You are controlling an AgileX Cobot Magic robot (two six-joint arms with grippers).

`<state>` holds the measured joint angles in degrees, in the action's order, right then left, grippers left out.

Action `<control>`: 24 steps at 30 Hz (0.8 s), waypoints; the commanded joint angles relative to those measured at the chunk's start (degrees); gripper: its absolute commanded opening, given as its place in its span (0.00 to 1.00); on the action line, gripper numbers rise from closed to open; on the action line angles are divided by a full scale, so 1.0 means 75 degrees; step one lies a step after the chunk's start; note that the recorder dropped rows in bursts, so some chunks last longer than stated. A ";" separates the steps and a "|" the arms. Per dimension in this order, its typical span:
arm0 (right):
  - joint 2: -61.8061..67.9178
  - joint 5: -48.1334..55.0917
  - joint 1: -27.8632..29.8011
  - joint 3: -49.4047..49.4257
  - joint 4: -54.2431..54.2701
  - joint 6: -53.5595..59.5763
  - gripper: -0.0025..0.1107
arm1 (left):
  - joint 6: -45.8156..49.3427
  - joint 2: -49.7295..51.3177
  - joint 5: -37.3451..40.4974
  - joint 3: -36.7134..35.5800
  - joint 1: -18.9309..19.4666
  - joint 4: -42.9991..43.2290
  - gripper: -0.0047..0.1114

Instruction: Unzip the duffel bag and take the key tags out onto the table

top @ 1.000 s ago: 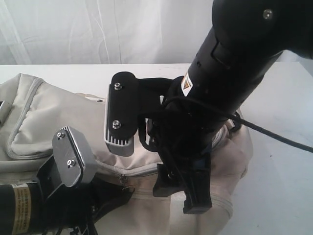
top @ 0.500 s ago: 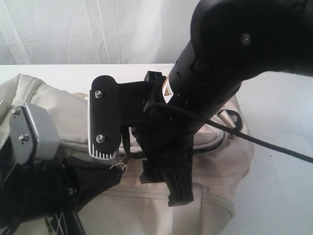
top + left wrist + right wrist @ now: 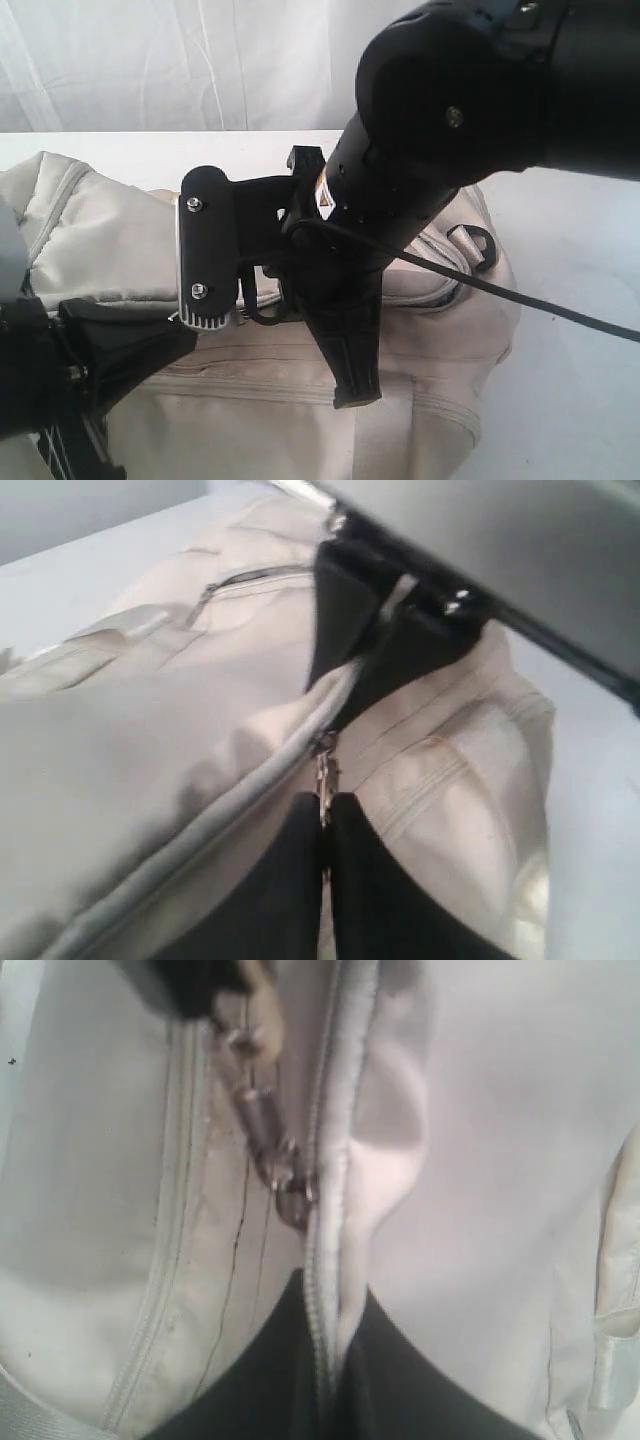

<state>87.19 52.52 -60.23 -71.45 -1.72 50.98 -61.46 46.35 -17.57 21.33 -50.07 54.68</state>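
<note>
L gripper [image 3: 322,808] is pinching the zip pull [image 3: 322,770], R gripper [image 3: 328,1305] is clamping the duffel bag [image 3: 250,400] at its seam. Pull's tiny, prob slipping out if tugged off-line.

Sticker [image 3: 322,191] on right arm [image 3: 420,190], txt illegible

Left gripper [image 3: 325,815] jaws pinched on zipper pull [image 3: 323,772]; duffel bag [image 3: 150,750] beneath
</note>
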 commanded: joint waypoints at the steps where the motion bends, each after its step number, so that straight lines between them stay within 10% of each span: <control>1: -0.0060 0.0560 0.0002 0.0035 -0.0388 -0.0323 0.02 | -0.0250 -0.0584 0.1207 0.0009 -0.0049 0.0084 0.04; 24: -0.0060 0.0225 0.0002 0.0022 -0.1114 -0.0871 0.02 | 0.0860 -0.3247 0.6560 0.0302 -0.0049 -0.1149 0.04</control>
<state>87.19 53.40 -60.58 -71.45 -6.47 45.98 -58.67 23.53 26.40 21.88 -50.07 46.92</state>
